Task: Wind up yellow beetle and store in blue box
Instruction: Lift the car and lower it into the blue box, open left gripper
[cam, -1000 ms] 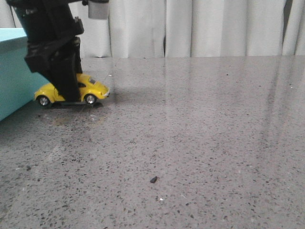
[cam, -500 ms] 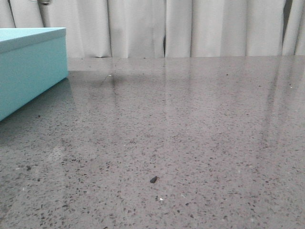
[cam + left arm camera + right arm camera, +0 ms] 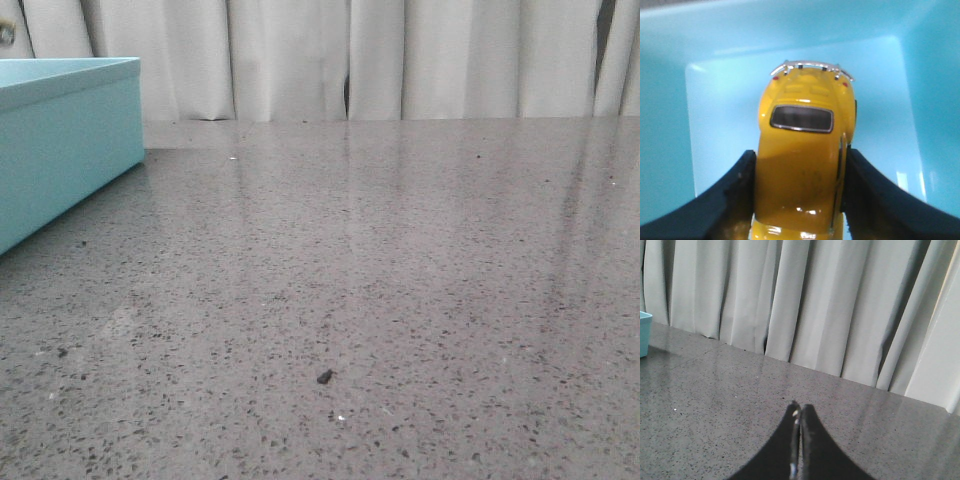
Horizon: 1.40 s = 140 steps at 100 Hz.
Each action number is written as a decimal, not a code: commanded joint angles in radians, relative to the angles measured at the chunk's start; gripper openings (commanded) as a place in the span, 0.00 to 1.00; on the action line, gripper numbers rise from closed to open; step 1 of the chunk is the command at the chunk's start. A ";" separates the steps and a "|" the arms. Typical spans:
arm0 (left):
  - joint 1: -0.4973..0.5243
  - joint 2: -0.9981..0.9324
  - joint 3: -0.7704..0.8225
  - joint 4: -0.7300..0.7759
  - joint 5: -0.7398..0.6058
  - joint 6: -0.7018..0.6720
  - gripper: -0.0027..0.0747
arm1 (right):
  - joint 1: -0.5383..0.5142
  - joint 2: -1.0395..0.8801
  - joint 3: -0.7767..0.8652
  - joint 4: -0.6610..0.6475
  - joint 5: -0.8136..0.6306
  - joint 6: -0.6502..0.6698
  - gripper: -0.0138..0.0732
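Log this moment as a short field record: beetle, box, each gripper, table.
beetle: yellow beetle, clamped between the left gripper fingers, over the box interior
box: blue box, open, at the table's left edge; interior bare apart from the car above it
left gripper: shut on the beetle
right gripper: shut, holding nothing, above the table
table: grey speckled

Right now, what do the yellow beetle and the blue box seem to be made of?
The yellow beetle, held in the left hand over the box, looks like painted metal or hard plastic: glossy highlights, chrome-like bumper. Which one, I cannot tell. The blue box looks like matte card or paperboard: flat sides with sharp edges, only a soft sheen on its inner floor.
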 commanded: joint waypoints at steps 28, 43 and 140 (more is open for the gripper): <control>0.026 0.050 0.117 -0.012 0.005 -0.027 0.09 | -0.001 0.015 -0.022 0.005 -0.059 -0.006 0.08; 0.026 0.066 0.117 -0.012 -0.013 -0.065 0.25 | -0.001 0.015 -0.022 0.005 -0.059 -0.006 0.08; -0.184 -1.088 1.163 -0.041 -0.980 -0.066 0.20 | 0.033 -0.022 0.039 0.016 -0.073 -0.004 0.08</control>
